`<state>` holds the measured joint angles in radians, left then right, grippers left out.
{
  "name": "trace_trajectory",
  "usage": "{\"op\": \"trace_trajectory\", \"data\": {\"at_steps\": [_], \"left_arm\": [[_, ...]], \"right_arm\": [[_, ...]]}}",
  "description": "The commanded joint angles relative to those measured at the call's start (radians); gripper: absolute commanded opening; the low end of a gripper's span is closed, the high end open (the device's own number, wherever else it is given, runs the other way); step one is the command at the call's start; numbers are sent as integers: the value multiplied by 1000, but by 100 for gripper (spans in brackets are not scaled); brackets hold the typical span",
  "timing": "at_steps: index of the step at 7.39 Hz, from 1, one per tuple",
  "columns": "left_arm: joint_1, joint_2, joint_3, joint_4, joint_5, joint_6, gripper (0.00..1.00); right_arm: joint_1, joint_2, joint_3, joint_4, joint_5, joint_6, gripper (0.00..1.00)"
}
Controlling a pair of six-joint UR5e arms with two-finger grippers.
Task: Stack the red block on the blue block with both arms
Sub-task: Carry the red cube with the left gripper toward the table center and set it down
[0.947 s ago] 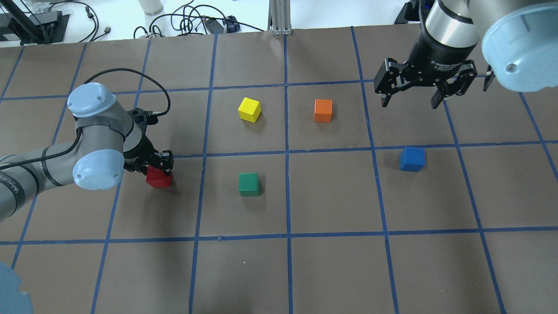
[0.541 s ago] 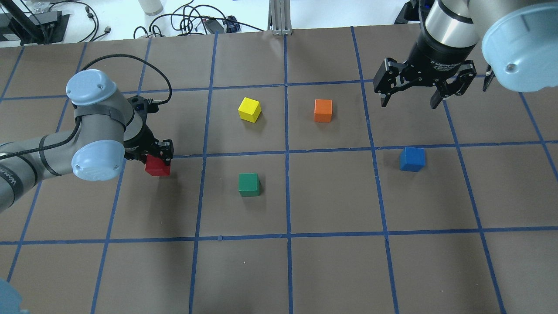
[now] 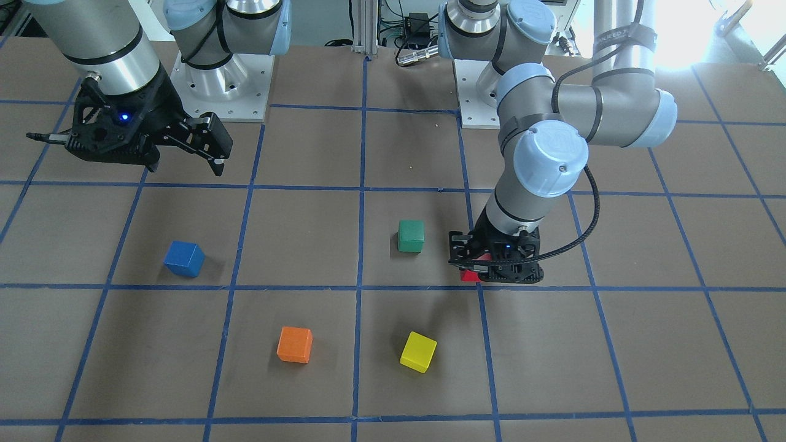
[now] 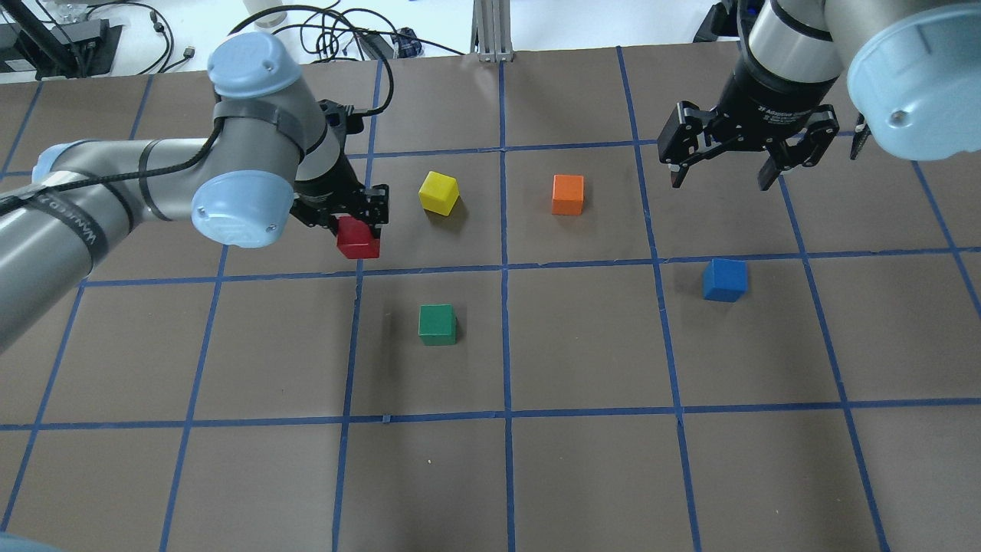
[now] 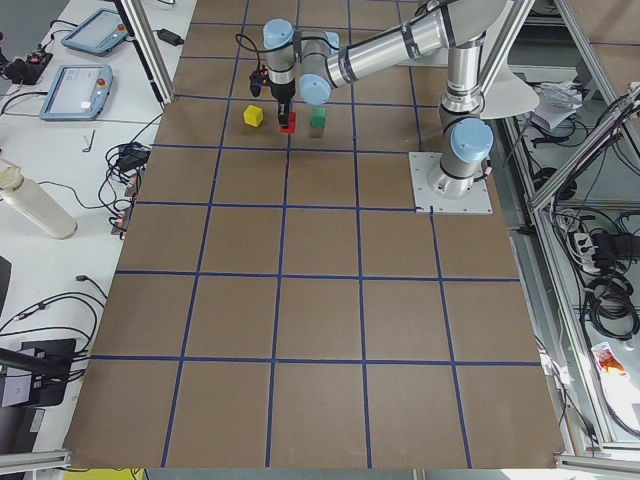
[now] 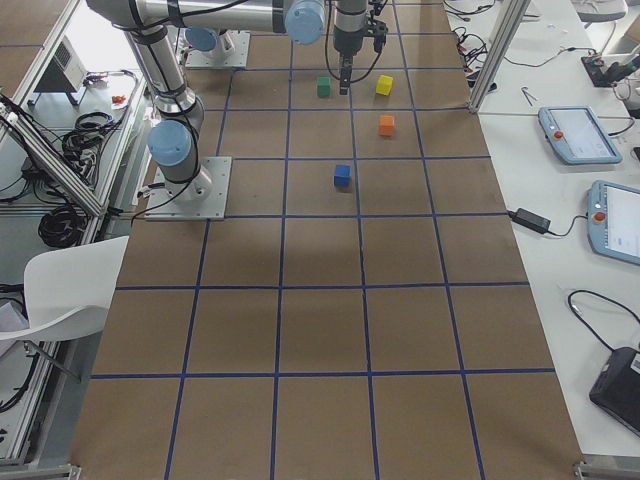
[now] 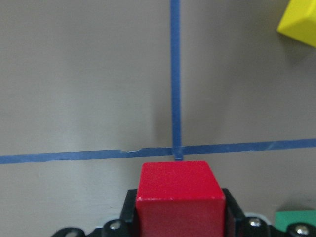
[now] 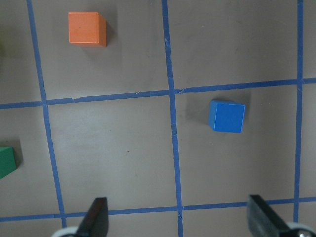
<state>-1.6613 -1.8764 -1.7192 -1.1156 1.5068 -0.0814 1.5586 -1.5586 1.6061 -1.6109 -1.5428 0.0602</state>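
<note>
The left arm's black two-finger claw (image 4: pixel 360 222) is pinching the small matte red cube (image 4: pixel 358 239), holding it lifted above the brown paper-covered bench (image 4: pixel 582 475) with its blue tape grid. Just beside it sits a small yellow cube (image 4: pixel 438 192), and a small green cube (image 4: pixel 438 323) rests nearer the robot. Farther across, a small orange cube (image 4: pixel 568 194) stands alone. The small solid blue cube (image 4: pixel 724 279) lies on the bench well apart from the red one, over on the robot's right. Above and beyond it hangs the right arm's black claw (image 4: pixel 720 180), fingers spread wide with nothing between them.
</note>
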Motion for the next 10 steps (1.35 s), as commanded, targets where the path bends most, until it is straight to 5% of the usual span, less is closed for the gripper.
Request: {"op": "trace_trajectory", "data": {"at_steps": [1, 4, 6, 7, 8, 10], "left_arm": [[-157, -88, 128, -20, -63, -198, 4], [-313, -209, 148, 6, -54, -328, 5], [-353, -259, 148, 54, -46, -371, 19], [-360, -276, 147, 56, -48, -376, 44], [-373, -283, 147, 56, -42, -373, 80], [-377, -245, 150, 51, -40, -368, 100]], "right_arm": [[0, 0, 2, 0, 0, -2, 100], [0, 0, 5, 0, -2, -2, 100], [0, 0, 2, 0, -2, -2, 100], [0, 0, 2, 0, -2, -2, 100], [0, 0, -2, 0, -2, -2, 100], [0, 2, -2, 0, -2, -2, 100]]}}
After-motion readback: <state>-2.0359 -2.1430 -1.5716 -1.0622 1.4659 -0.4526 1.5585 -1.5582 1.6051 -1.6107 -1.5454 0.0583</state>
